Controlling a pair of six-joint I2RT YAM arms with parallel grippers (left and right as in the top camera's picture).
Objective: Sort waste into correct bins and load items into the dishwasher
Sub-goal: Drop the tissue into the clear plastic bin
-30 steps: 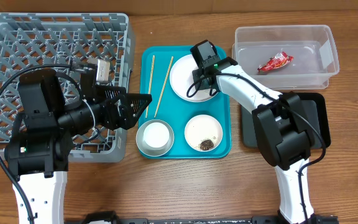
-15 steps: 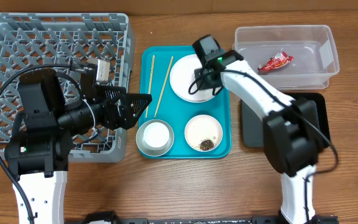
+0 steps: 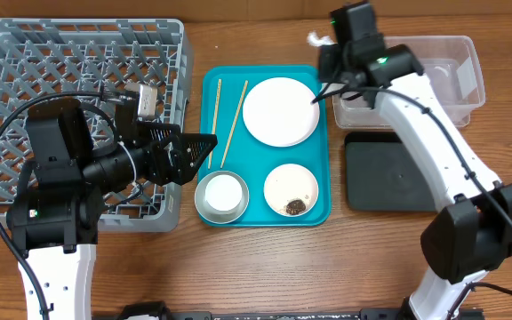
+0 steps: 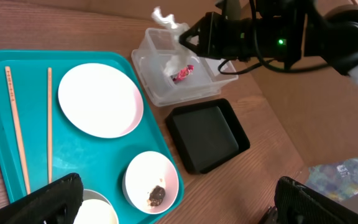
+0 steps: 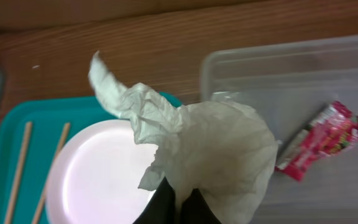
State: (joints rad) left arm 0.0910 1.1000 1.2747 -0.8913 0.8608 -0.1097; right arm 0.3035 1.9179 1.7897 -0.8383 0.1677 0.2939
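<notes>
the right claw (image 5: 176, 202) is pinched tight on the bottom of the crumpled white napkin (image 5: 210, 149), which billows out ahead of its tips, off the table. ahead and to its right sits the clear tub (image 5: 272, 68) holding the red snack wrapper (image 5: 325, 140) (crinkled, shiny). to its left is the white plate (image 5: 92, 180) on the teal tray (image 5: 17, 118). the left claw (image 3: 198, 149) gapes wide, holding nothing.

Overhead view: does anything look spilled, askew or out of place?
Nothing spilled or damaged. The small dish holds dark food scraps, and the two chopsticks lie splayed, not parallel, on the teal tray. The right gripper holds the napkin aloft.
</notes>
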